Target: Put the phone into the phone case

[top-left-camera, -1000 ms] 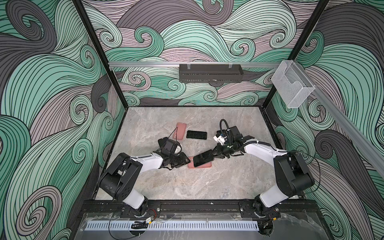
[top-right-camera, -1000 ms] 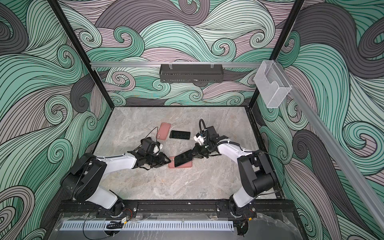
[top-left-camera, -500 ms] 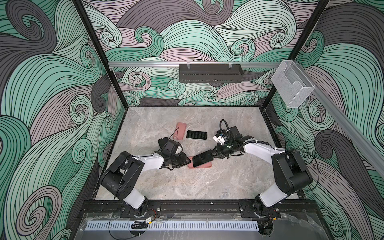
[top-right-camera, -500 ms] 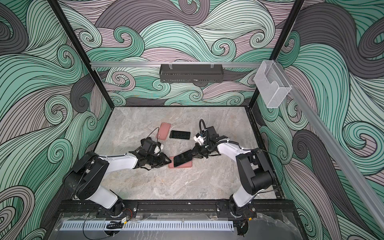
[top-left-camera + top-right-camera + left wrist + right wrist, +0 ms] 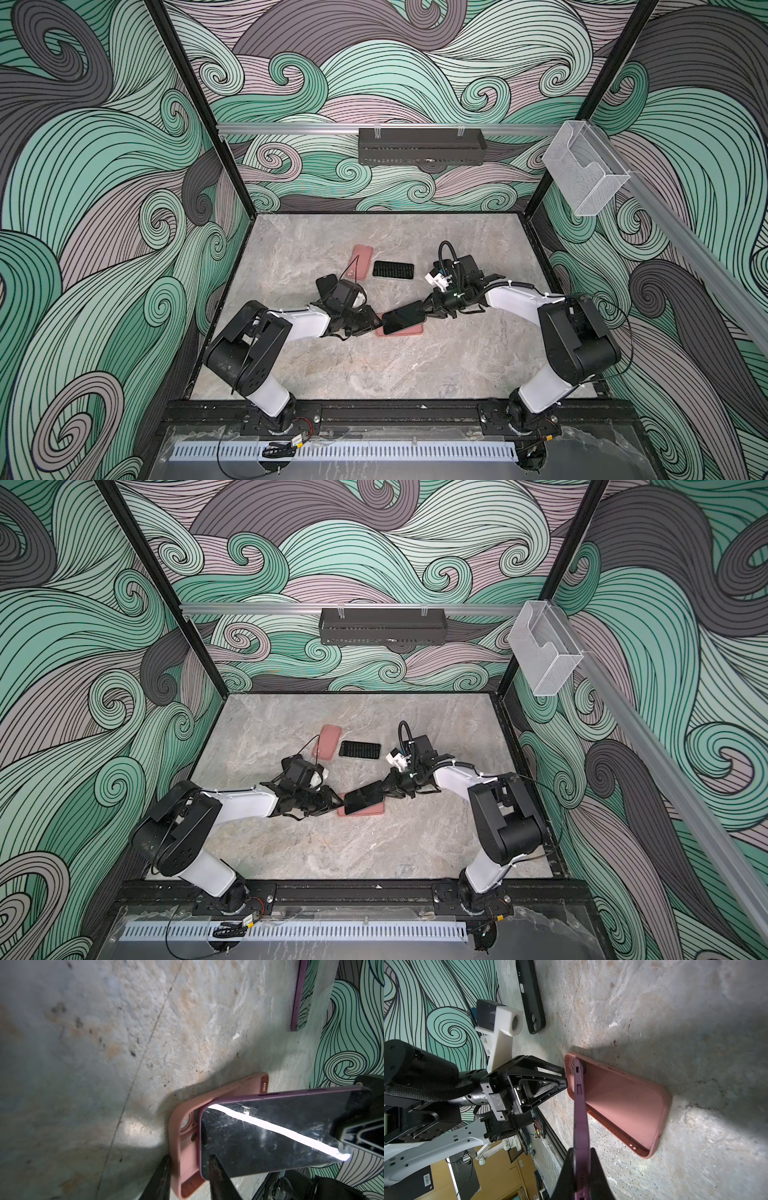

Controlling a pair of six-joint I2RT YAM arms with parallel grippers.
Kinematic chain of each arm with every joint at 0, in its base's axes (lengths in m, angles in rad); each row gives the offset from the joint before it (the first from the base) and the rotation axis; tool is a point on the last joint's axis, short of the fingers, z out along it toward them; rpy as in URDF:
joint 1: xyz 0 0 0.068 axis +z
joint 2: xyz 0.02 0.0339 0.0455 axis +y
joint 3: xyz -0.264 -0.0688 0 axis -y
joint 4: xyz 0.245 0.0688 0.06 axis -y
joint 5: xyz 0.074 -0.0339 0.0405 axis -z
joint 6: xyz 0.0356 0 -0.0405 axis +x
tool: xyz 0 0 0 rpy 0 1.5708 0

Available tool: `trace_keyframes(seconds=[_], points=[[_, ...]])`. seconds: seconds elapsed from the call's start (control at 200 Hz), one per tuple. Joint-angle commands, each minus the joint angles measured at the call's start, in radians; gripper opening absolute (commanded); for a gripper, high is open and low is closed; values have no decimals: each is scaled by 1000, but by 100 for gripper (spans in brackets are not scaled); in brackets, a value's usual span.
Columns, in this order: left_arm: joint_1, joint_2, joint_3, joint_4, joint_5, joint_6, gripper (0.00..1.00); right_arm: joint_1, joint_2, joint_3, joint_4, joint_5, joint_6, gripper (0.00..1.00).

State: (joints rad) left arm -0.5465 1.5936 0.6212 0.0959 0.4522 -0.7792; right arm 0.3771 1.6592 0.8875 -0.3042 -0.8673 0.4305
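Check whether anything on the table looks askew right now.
The purple phone sits crooked: one end rests in the pink case, while the other end is raised, pinched in the right gripper. It is not seated flat.

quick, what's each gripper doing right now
left gripper: jaws part open at the end of the pink case, grip cannot be told
right gripper: closed on the phone

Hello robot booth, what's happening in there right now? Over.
Left gripper jaws part open around camera end of pink case. Right gripper shut on purple phone, tilted, lower end dipped into case. Black case behind, apart; nothing blocking.
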Motion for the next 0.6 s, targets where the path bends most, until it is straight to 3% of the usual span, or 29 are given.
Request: trace_keyframes(seconds=[0.0, 0.595], points=[[-13, 20, 29, 15, -17, -8, 33, 1, 28, -24, 3, 24, 7, 0], [-15, 63, 55, 9, -24, 4, 32, 31, 88, -21, 38, 30, 26, 0]])
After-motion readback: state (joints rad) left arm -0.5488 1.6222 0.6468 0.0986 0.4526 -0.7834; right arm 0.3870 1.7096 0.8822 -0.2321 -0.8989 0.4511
